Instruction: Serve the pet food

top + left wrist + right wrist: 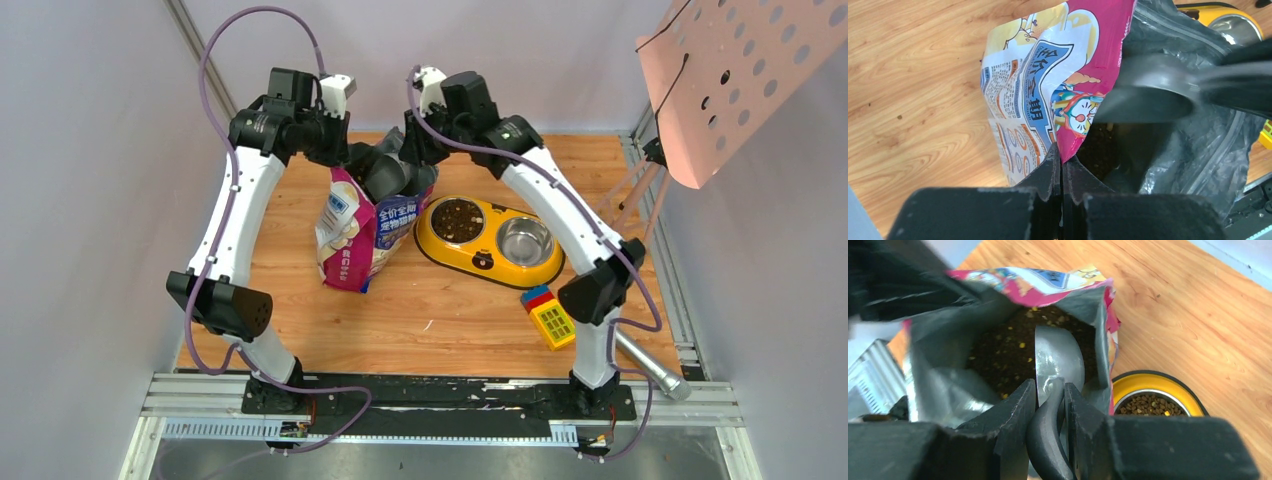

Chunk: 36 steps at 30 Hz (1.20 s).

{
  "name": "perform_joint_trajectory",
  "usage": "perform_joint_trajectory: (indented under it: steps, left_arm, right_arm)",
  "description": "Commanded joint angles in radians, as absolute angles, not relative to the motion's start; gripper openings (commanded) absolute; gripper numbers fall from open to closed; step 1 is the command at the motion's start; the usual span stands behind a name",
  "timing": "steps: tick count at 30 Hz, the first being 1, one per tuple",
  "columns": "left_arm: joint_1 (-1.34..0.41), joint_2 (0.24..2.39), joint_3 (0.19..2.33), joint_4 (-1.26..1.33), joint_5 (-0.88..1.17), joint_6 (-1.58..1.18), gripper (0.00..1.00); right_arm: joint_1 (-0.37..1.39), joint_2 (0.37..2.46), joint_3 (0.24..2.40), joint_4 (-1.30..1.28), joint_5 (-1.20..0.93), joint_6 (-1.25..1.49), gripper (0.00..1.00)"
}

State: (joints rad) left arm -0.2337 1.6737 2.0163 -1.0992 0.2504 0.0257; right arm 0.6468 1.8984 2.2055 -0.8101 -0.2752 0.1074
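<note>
Two grips shown: left gripper (1062, 161) pinched shut on the rim of the bag (1038, 85) near the worktop's (440, 320) far edge; right gripper (1050, 388) clamped on the scoop (1058, 357) handle, its bowl above the pet food (998, 352) inside.

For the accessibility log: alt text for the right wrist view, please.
The right hand grips a grey scoop by its handle, the scoop's bowl down inside the open cat food bag, over the dark kibble. At lower right, a yellow feeder bowl holding some kibble sits on the wooden table.
</note>
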Motion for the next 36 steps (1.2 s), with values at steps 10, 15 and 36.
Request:
perform_joint_trajectory:
  steps: [10,15,36]
  left_arm:
    - [-0.279,1.556,2.008,-0.889,0.322,-0.015,0.0]
    - [-0.28,1.559,2.007,-0.884,0.315,-0.014,0.0]
    - [-0.279,1.606,2.062,-0.865,0.227,0.1,0.0]
  right_arm:
    - [0.738,2.065,2.325,-0.856,0.081,0.206,0.0]
    - [0.747,2.073,2.246,-0.832,0.072,0.176,0.0]
    - [0.663,2.108,2.128,-0.759,-0.51,0.198,0.0]
